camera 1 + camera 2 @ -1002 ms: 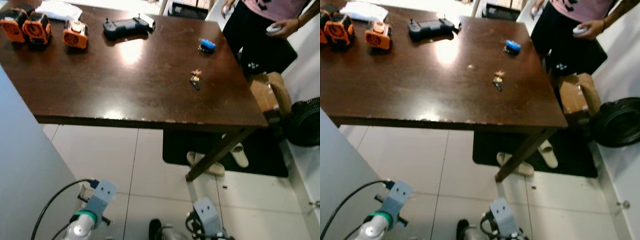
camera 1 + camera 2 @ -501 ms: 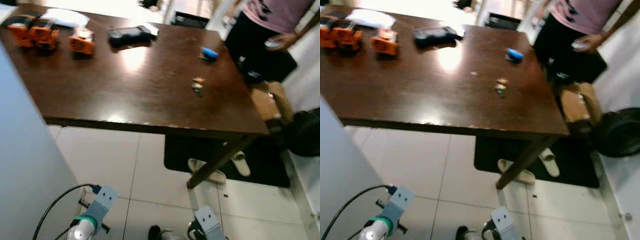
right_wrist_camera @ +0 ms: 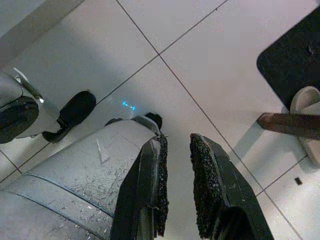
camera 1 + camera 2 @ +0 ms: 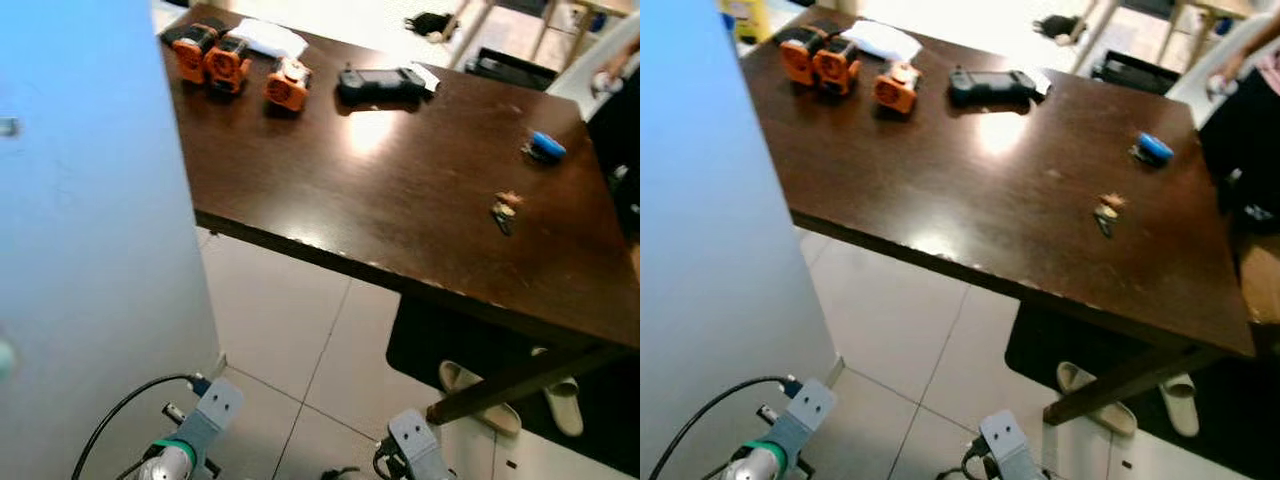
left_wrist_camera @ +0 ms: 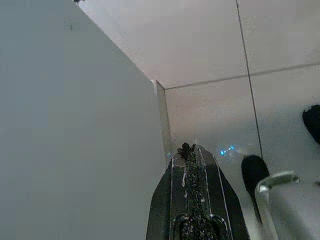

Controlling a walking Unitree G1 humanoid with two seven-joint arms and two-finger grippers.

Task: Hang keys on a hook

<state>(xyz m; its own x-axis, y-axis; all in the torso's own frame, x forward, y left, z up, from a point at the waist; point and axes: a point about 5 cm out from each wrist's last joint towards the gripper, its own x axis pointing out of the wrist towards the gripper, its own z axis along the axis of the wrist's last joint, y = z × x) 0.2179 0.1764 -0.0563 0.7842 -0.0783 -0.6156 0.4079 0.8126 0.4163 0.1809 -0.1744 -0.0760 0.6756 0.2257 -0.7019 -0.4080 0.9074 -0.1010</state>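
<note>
The keys [image 4: 505, 208] lie on the dark brown table [image 4: 400, 200], near its right end, with a small blue object [image 4: 547, 147] a little beyond them. A pale wall panel [image 4: 90, 250] rises at the left, with a small grey fitting [image 4: 8, 126] on it. Both arms hang low over the tiled floor, well short of the table. My left gripper [image 5: 186, 149] is shut, with nothing in it, beside the panel's corner. My right gripper [image 3: 177, 142] is open by a narrow gap and holds nothing.
Three orange devices [image 4: 235, 65], a black controller [image 4: 380, 84] and a white cloth [image 4: 265, 38] sit at the table's far end. A person [image 4: 1250, 140] stands at the far right. Slippers [image 4: 480, 395] and a black mat [image 4: 420, 340] lie under the table.
The camera has swung left: the pale panel now takes up the left side, and the table and person have slid right. The keys have not moved, but both hanging arms have.
</note>
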